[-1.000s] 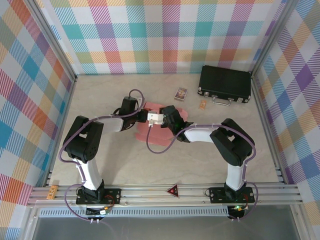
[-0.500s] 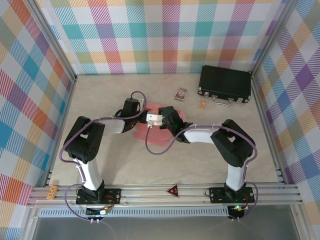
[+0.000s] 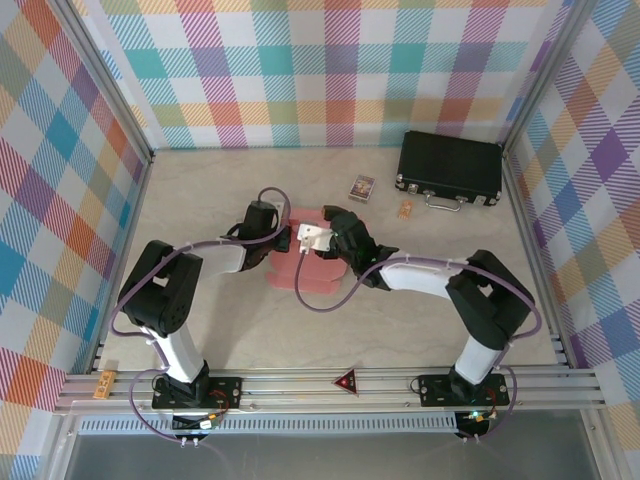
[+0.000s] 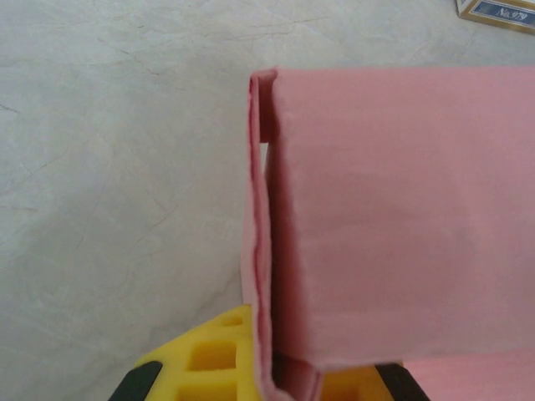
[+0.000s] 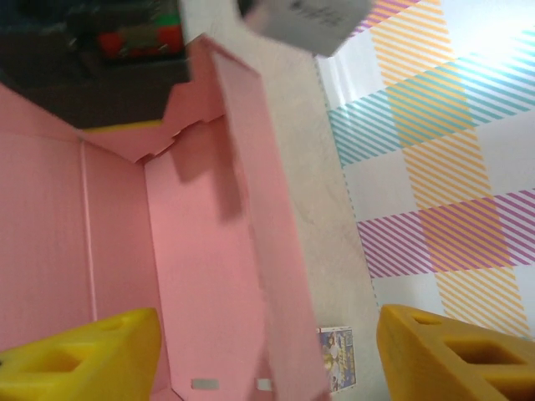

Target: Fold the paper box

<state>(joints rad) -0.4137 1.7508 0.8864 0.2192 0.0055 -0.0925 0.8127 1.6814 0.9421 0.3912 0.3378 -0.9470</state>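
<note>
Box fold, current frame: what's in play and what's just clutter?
In play:
- paper box
- left gripper, shut on the box's folded edge
- right gripper, open, with a raised panel between its fingers

Clutter:
- black case
- card packet
- small orange piece

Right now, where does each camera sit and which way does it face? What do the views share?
Top external: fixed above and behind the bases, looking down on the table; both arms show.
Left wrist: on the left arm, facing down a folded edge of the paper box; left gripper shut on it.
Right wrist: on the right arm, facing into the paper box toward the plaid wall; right gripper open.
Shared: all three show the paper box and the card packet.
</note>
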